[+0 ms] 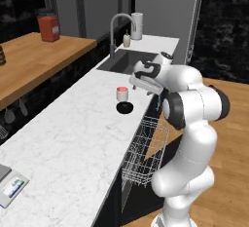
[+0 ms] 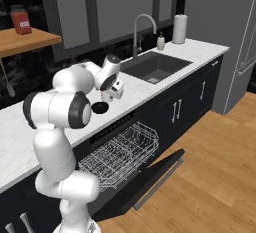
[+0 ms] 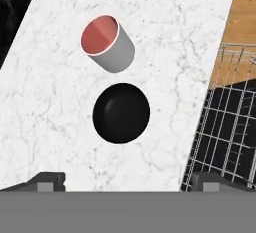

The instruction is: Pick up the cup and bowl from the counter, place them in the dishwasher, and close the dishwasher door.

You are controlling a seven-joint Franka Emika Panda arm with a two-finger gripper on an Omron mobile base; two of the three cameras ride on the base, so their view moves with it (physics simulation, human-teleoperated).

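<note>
Small round black bowl (image 3: 121, 113) sits on white marble counter (image 3: 60, 127), centred between the fingers (image 3: 47, 182), which are spread wide and empty above it. White cup with red-pink top (image 3: 107, 44) stands just beyond the bowl. Silver wire rack (image 2: 120, 154) pulled out, black dishwasher door (image 2: 145, 182) down.

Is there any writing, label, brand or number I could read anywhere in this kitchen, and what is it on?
None can be read.
Red canister on the wooden shelf: a pale label patch, too blurred to read.
Flat item at the near end of the counter: coloured marks, too small to read.
Cup, bowl, dishwasher door: no visible text.
</note>
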